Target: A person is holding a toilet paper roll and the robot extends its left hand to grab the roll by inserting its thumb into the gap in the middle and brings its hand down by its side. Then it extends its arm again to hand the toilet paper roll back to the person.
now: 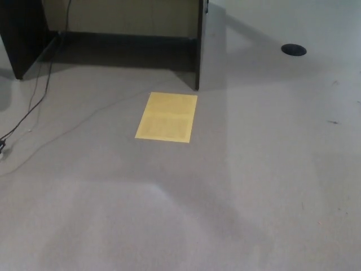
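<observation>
Head view shows only grey floor [237, 203] with a yellow sheet [167, 117] lying flat near a dark desk [198, 45], cable [34, 104] at left, round black disc [294, 49] top right; neither hand nor roll in frame, fingers' state unknown.

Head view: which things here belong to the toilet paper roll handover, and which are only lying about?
For the job: none in view; no roll, person, or robot hand shows.

Lying about:
yellow sheet on the floor
black cable
dark desk panel
round black disc
</observation>
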Motion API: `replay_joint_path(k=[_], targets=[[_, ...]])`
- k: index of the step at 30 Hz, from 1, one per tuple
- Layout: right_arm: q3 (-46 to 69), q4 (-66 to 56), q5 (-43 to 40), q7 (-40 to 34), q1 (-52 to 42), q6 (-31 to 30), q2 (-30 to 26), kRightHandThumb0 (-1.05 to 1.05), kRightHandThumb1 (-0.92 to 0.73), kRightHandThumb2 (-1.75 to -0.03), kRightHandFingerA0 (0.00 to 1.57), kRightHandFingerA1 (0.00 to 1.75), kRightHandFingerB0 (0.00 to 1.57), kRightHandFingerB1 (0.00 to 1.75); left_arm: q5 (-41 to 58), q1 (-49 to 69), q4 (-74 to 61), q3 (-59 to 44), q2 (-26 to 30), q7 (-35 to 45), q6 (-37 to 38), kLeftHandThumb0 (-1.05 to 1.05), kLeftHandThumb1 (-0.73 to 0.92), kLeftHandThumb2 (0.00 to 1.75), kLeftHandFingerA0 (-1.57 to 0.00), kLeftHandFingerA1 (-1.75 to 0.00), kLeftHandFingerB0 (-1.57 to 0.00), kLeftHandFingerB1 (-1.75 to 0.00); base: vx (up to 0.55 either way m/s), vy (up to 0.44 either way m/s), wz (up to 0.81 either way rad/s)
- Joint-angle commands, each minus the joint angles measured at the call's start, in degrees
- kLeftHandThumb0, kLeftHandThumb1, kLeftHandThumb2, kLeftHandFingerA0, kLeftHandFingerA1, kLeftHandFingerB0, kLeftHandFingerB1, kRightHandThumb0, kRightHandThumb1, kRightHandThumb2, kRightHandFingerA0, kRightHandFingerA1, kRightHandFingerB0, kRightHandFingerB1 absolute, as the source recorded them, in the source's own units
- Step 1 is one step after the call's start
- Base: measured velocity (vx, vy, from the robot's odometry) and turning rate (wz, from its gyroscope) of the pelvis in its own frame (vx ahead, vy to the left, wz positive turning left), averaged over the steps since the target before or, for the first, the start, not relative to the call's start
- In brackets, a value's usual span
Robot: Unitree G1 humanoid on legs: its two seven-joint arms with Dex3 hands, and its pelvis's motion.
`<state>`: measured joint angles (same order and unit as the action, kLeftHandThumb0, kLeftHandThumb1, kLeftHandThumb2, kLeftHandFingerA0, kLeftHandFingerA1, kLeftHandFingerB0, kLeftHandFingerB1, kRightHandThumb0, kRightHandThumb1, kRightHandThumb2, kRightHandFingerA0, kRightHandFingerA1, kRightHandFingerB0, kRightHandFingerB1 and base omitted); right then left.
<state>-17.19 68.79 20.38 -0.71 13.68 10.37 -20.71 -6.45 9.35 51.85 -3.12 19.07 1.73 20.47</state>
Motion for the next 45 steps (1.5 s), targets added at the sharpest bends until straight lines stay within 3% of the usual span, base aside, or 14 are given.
replay_joint_path(k=[1, 2, 6, 9, 11, 16, 18, 19, 22, 23, 32, 40, 41, 45], targets=[[-1.18, 2.41, 2.27, -1.12, 0.94, 4.62, -1.87, -0.36, -0.68, -0.60, 0.70, 0.56, 0.50, 0.40, -0.76, -0.33, 1.17, -0.54, 1.78, -2.21, 7.45, -0.25, 0.54, 0.56, -0.39, -0.38, -0.29, -0.31, 0.00, 0.000, 0.00], [-0.97, 2.59, 2.08, -1.23, 1.42, 4.86, -1.91, -0.42, -0.55, -0.85, 0.63, 0.64, 0.42, 0.52, 0.07, -0.94, 1.49, -0.93, 1.61, -1.51, 8.02, -0.20, 0.37, 0.83, -0.27, -0.54, -0.15, -0.47, 0.00, 0.000, 0.00], [-1.08, 3.08, 2.29, -1.75, 0.84, 5.64, -1.82, -0.36, -0.67, -0.60, 0.68, 0.57, 0.46, 0.39, 1.23, -0.42, 2.68, -1.85, 1.16, -0.90, 9.33, -0.28, 0.50, 0.61, -0.28, -0.39, -0.23, -0.33, 0.00, 0.000, 0.00], [-0.39, 3.23, 1.79, -2.17, 0.05, 6.73, -1.80, -0.43, -0.54, -0.83, 0.58, 0.62, 0.36, 0.50, 3.57, 0.35, 2.19, -3.46, 0.16, 0.70, 11.41, -0.25, 0.50, 0.58, -0.22, -0.35, -0.20, -0.30, 0.00, 0.000, 0.00], [-0.24, 2.93, 1.87, -2.05, 0.28, 6.86, -1.89, -0.35, -0.68, -0.60, 0.60, 0.49, 0.38, 0.37, 3.66, 0.78, -0.24, -3.91, 0.10, 0.89, 11.73, -0.17, 0.42, 0.91, -0.07, -0.50, -0.06, -0.49, 0.00, 0.000, 0.00], [0.47, 3.24, 1.86, -2.68, 0.78, 6.62, -1.73, -0.41, -0.53, -0.79, 0.55, 0.59, 0.27, 0.45, 4.39, 2.42, -14.35, -5.40, -0.32, 0.93, 14.51, -0.22, 0.30, 0.85, -0.10, -0.51, -0.08, -0.50, 0.00, 0.000, 0.00], [0.58, 3.33, 1.84, -2.87, 0.76, 7.14, -1.63, -0.42, -0.53, -0.80, 0.56, 0.61, 0.27, 0.45, 5.57, 2.88, -23.54, -5.97, -0.02, 2.06, 11.73, -0.23, 0.28, 0.84, -0.09, -0.51, -0.07, -0.49, 0.00, 0.000, 0.00], [0.69, 3.36, 1.72, -2.73, 0.77, 7.09, -1.59, -0.42, -0.53, -0.82, 0.58, 0.64, 0.25, 0.45, 7.56, 2.80, -26.62, -6.18, -0.21, 3.53, 12.04, -0.36, 0.44, 0.53, -0.23, -0.36, -0.19, -0.28, 0.00, 0.000, 0.00], [1.17, 3.22, 1.16, -1.94, 1.20, 6.84, -1.60, -0.43, -0.53, -0.81, 0.55, 0.60, 0.27, 0.45, 9.43, 1.06, -38.26, -6.14, 0.47, 5.02, 9.24, -0.37, 0.45, 0.54, -0.23, -0.36, -0.18, -0.28, 0.00, 0.000, 0.00], [1.37, 3.30, 0.95, -1.72, 1.32, 6.50, -1.52, -0.43, -0.53, -0.80, 0.58, 0.60, 0.28, 0.45, 8.86, -0.34, -44.86, -5.97, 1.05, 4.81, 7.64, -0.24, 0.29, 0.85, -0.09, -0.51, -0.06, -0.49, 0.00, 0.000, 0.00], [1.09, 3.04, 1.29, -1.64, 1.25, 6.89, -1.89, -0.34, -0.66, -0.60, 0.58, 0.49, 0.35, 0.35, 10.04, -9.85, -67.95, -1.11, 1.76, 8.10, -4.10, -0.25, 0.28, 0.85, -0.07, -0.50, -0.06, -0.49, 0.00, 0.000, 0.00], [0.62, 3.11, 1.83, -1.75, 1.65, 6.47, -1.86, -0.42, -0.53, -0.81, 0.57, 0.61, 0.31, 0.47, 8.75, -20.56, -78.29, 5.71, -0.20, 9.95, -14.50, -0.57, 0.39, 0.65, -0.18, -0.39, -0.10, -0.34, 0.00, 0.000, 0.00], [0.58, 3.14, 1.89, -1.71, 1.88, 6.17, -1.87, -0.35, -0.67, -0.60, 0.62, 0.48, 0.38, 0.35, 8.66, -22.47, -78.82, 6.80, -0.73, 10.18, -15.25, -0.57, 0.39, 0.65, -0.18, -0.39, -0.09, -0.32, 0.00, 0.000, 0.00], [0.79, 3.31, 1.67, -1.41, 1.97, 6.77, -2.09, -0.34, -0.67, -0.59, 0.59, 0.49, 0.41, 0.37, 6.67, -28.30, -79.83, 10.51, -3.19, 10.27, -18.06, -0.29, 0.23, 0.82, 0.00, -0.48, 0.00, -0.48, 0.00, 0.000, 0.00]])
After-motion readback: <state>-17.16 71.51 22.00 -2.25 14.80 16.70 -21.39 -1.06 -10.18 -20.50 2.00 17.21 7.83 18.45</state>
